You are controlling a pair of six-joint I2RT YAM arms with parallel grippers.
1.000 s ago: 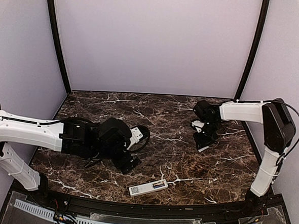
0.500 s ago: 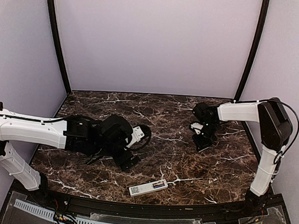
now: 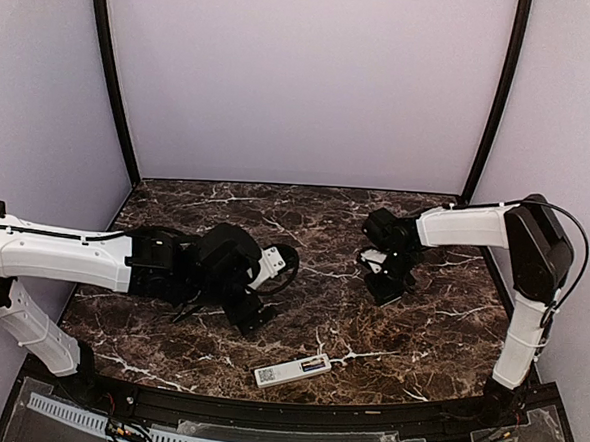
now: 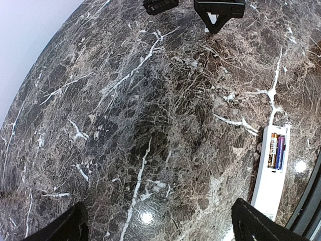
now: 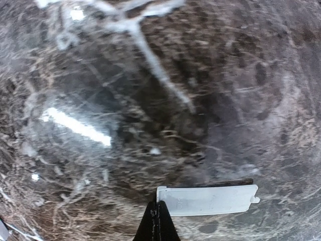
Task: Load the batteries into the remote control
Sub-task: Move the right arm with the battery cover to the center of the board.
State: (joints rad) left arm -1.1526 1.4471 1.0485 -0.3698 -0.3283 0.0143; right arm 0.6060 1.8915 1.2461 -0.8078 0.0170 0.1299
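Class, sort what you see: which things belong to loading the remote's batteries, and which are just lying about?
Job: remote control; batteries, in its open compartment; white cover plate, probably its lid.
Lying about: no loose extras visible; only the marble table.

White arms (image 3: pixel 52 254), black joints (image 3: pixel 228 257), cables (image 3: pixel 64 235).

Batteries (image 4: pixel 276 150) in remote control (image 4: pixel 269 193) on table (image 4: pixel 150 125)

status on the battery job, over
Left fingers open, empty. Right fingers shut at white cover corner. Two batteries seated in remote, compartment uncovered. Nothing in the way.
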